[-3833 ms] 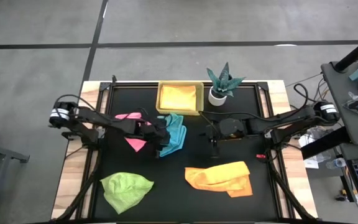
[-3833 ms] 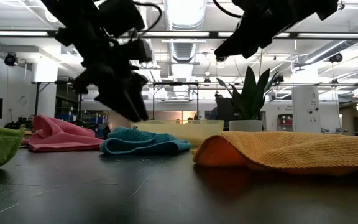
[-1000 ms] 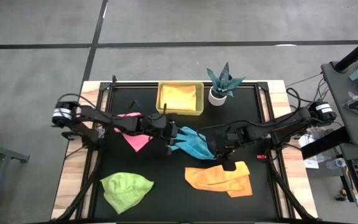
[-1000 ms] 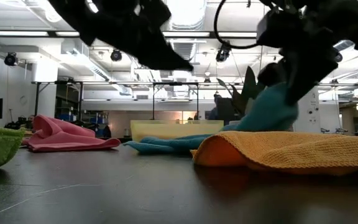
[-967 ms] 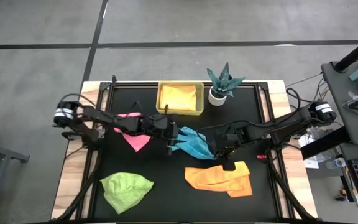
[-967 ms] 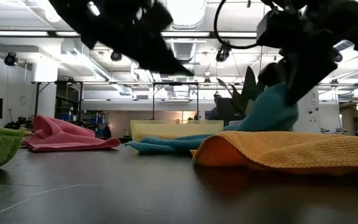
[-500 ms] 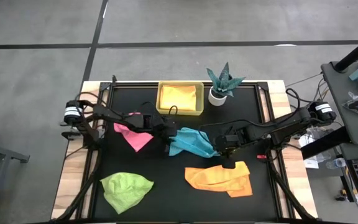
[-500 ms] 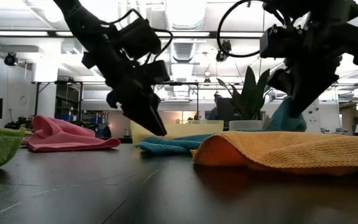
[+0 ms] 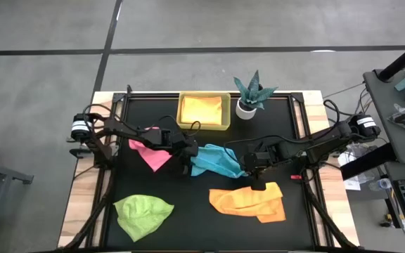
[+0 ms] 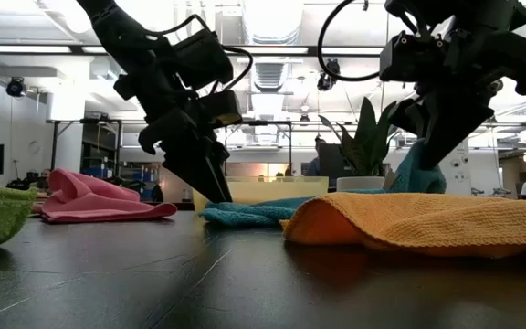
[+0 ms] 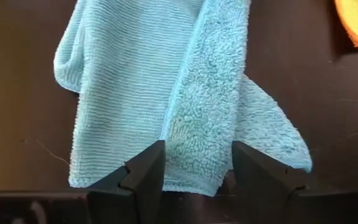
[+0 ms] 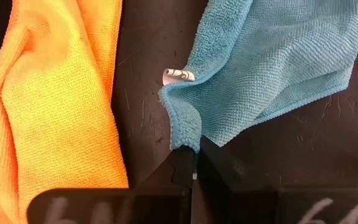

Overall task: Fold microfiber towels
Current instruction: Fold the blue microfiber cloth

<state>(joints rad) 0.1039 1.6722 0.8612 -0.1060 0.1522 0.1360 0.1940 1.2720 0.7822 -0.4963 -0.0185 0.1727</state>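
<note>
The turquoise-blue towel [image 9: 216, 160] lies partly doubled over at the table's middle. My left gripper [image 9: 187, 160] is open at its left end. Its two fingers stand on either side of the towel's folded edge [image 11: 194, 168], tips down at the table [image 10: 213, 190]. My right gripper [image 9: 248, 166] is shut on the towel's right end. The pink towel [image 9: 150, 149], the lime green towel [image 9: 143, 213] and an orange-yellow towel [image 9: 250, 200] lie rumpled on the table. Another orange-yellow towel [image 9: 204, 109] lies in the tray. My left gripper has the towel's folded edge between its open fingers; I cannot tell whether they touch it. My right gripper pinches a corner of the turquoise-blue towel [image 12: 182, 134] between its two fingers, beside the white label [image 12: 178, 75]. The fingers slant down from the table's right. The corner is raised a little [image 10: 418, 174]; the rest lies on the table.
The yellow tray [image 9: 183, 112] and the potted plant [image 9: 250, 95] stand at the table's far edge. The orange-yellow towel lies just near of my right gripper and fills the right of the low view [image 10: 418, 224]. The pink towel lies under my left arm.
My left gripper has come down from above the towel to the table at the towel's left end. My right gripper has lowered the towel's right end, which stood high and now shows just above the orange-yellow towel. The towel has settled flatter.
</note>
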